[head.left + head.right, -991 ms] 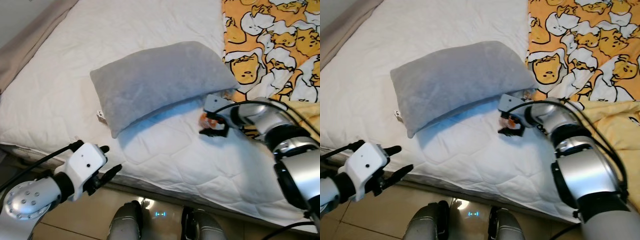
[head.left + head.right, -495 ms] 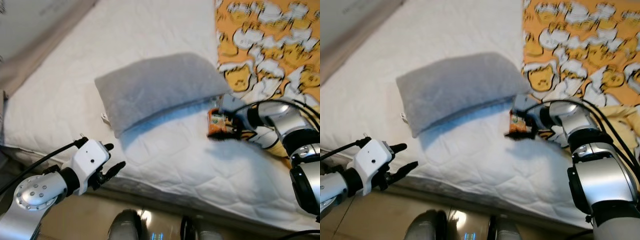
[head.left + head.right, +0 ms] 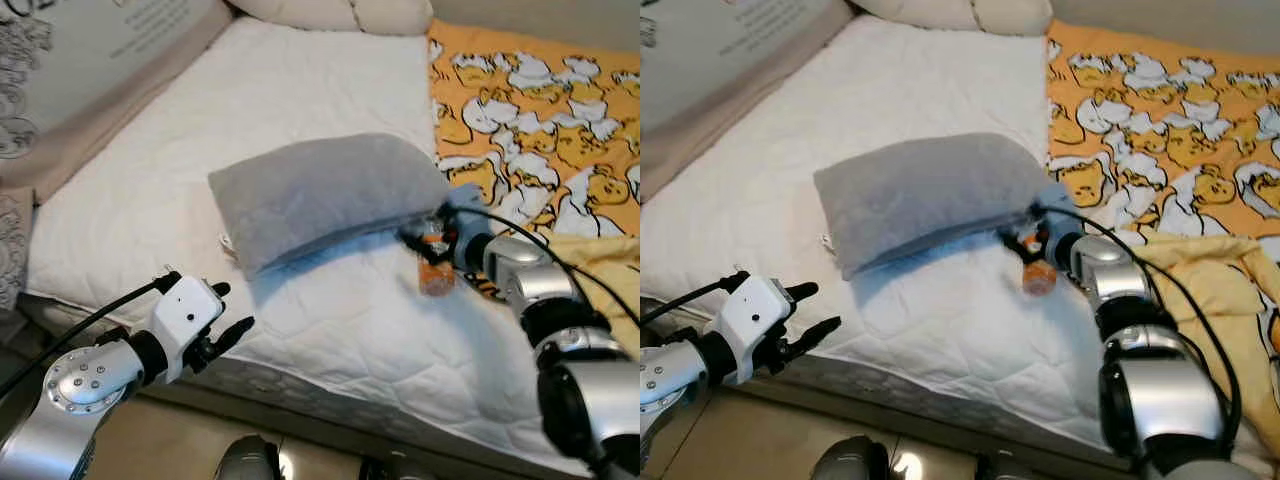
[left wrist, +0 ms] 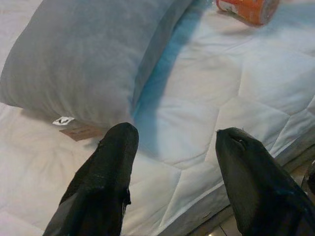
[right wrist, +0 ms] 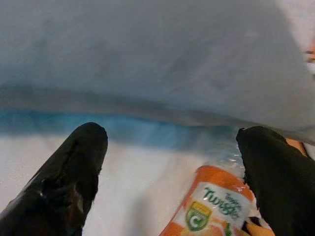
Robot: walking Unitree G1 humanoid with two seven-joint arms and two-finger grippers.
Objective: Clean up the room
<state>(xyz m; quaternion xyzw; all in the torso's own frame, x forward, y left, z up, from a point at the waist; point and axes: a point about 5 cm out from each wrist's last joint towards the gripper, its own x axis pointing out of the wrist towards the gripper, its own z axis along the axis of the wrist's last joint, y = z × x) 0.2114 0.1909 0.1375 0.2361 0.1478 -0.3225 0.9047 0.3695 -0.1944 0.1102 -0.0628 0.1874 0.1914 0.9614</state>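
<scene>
A small bottle with an orange label [image 3: 436, 272] lies on the white mattress [image 3: 330, 330], just under the near corner of a grey pillow [image 3: 320, 190]. My right gripper [image 3: 418, 240] reaches to that corner and is open. In the right wrist view the fingers [image 5: 74, 167] stand wide apart, the bottle [image 5: 209, 211] low between them and close to one finger, the pillow [image 5: 147, 49] behind. My left gripper [image 3: 228, 312] hangs open at the bed's near edge with nothing in it. The left wrist view looks at the pillow [image 4: 83, 54] and the bottle [image 4: 248, 7].
A yellow duck-print blanket [image 3: 540, 120] covers the right side of the bed, with a plain yellow cloth [image 3: 600, 270] bunched below it. A cream pillow [image 3: 340, 12] lies at the head. A patterned panel [image 3: 60, 60] runs along the left. Tan floor [image 3: 150, 440] shows below the mattress edge.
The camera has tilted up the bed. The bottle stood upright at my right fingers half a second ago; now it lies on the mattress, a little nearer to me.
</scene>
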